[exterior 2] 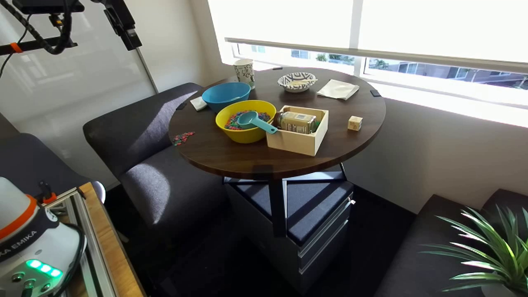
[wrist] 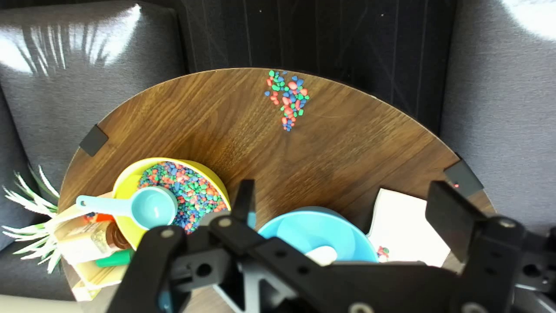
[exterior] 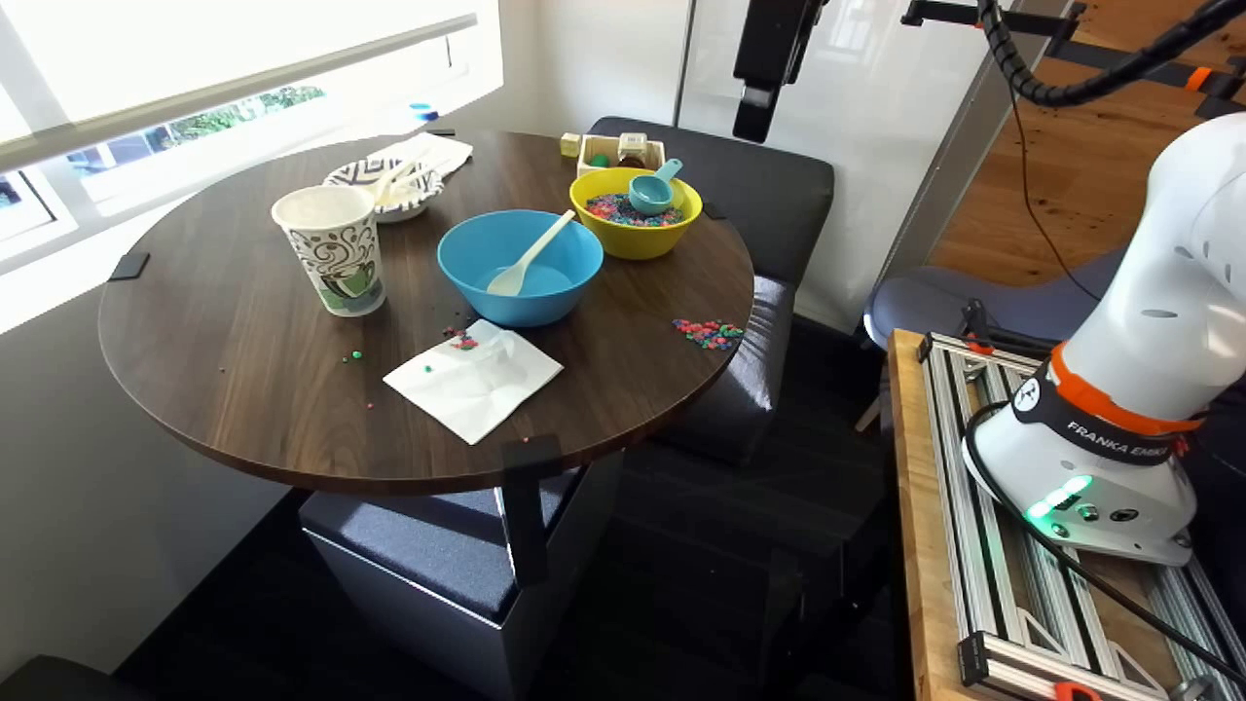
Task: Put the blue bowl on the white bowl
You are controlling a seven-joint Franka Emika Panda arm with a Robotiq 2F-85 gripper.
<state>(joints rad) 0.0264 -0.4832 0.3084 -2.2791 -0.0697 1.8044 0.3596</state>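
Currently, the blue bowl (exterior: 550, 273) is set upright on the dark round table (exterior: 243, 360), with a white spoon (exterior: 531, 258) leaned inside it; in an exterior view, a patterned paper cup (exterior: 341, 253) is seen to its left and a yellow bowl (exterior: 633, 243) just beside it on the right. Farther back, to the left, the white bowl (exterior: 419, 200) is placed apart from the blue one, with a pale utensil (exterior: 392, 179) inside. On the near side, a white napkin (exterior: 487, 385), dotted with coloured bits (exterior: 466, 342), is laid just beside the blue bowl. A turquoise scoop (exterior: 650, 195) is rested on coloured pebbles (exterior: 608, 209) in the yellow bowl. The gripper (wrist: 347, 200) is held above the table, its fingers (wrist: 451, 213) spread wide.
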